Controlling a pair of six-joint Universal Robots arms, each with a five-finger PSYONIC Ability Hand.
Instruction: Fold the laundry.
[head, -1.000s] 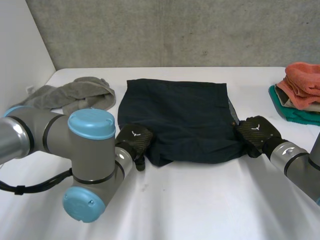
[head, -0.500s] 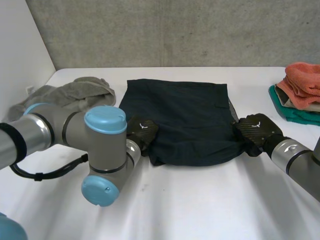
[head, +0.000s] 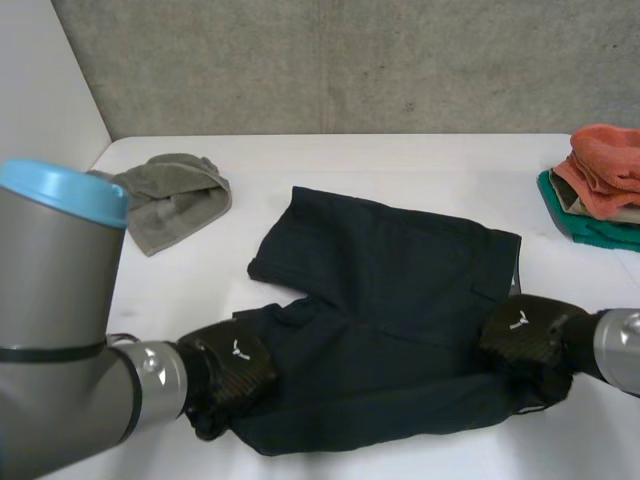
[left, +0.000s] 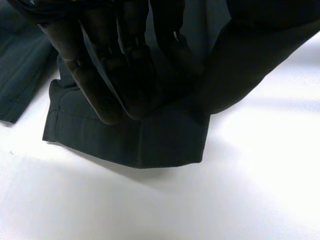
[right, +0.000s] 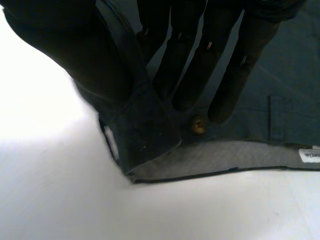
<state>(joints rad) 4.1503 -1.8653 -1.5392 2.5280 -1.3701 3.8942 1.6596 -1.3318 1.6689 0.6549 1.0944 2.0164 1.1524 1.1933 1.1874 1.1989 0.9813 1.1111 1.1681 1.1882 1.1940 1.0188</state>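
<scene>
While the dark shorts (head: 390, 290) are lying on the table (head: 400, 165), the left hand (head: 235, 372) is pinching a leg hem and the right hand (head: 522, 338) the waistband corner, ideally keeping the cloth evenly taut.

A crumpled grey towel (head: 176, 196) lies far left on the white table (head: 400, 160). Folded cloths (head: 602, 185), orange on top, are stacked at its right edge. A concrete wall (head: 350, 60) stands behind.
</scene>
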